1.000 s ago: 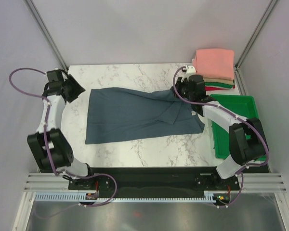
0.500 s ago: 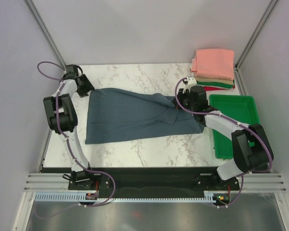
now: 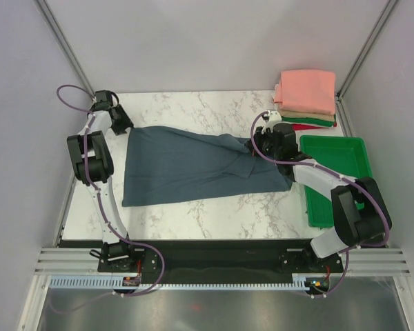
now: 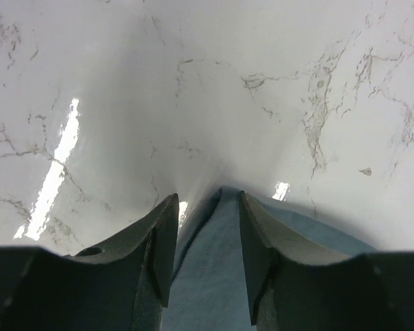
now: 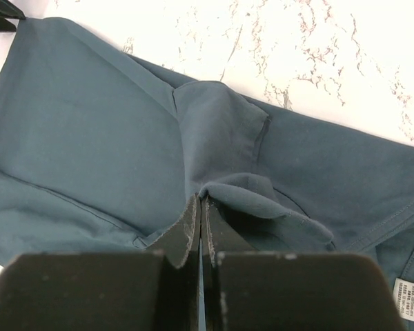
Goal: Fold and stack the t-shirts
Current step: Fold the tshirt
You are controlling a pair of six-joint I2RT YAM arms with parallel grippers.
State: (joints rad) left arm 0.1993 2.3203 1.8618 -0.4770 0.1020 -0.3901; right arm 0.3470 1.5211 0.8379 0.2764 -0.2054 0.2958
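From above, we have the slate blue-grey shirt [image 3: 186, 165] spread across the middle of the table [image 3: 193, 107], not yet folded. Out at two o'clock four are done and stacked: the salmon-pink shirt [image 3: 307, 89] on top, then the tan shirt [image 3: 316, 114], the green shirt [image 3: 321, 121] and a sliver of the red shirt [image 3: 309, 127]. By our reckoning one garment is left, and its fold has barely begun. The green tray [image 3: 334, 153] sits at three o'clock, partly under the right arm; we see nothing in the part that shows. The left gripper [image 3: 123, 127] is at the shirt's ten o'clock corner; the right gripper [image 3: 257, 148] is at its three o'clock side, where the cloth is rucked.

Over to the left wrist: the left gripper [image 4: 207, 207] is partly open, a finger either side of the shirt's corner, not clamped on it.

Now the right wrist: the right gripper [image 5: 200, 207] is pressed tight together, pinching a raised ridge of blue-grey cloth; a white label [image 5: 409, 307] shows at five o'clock.
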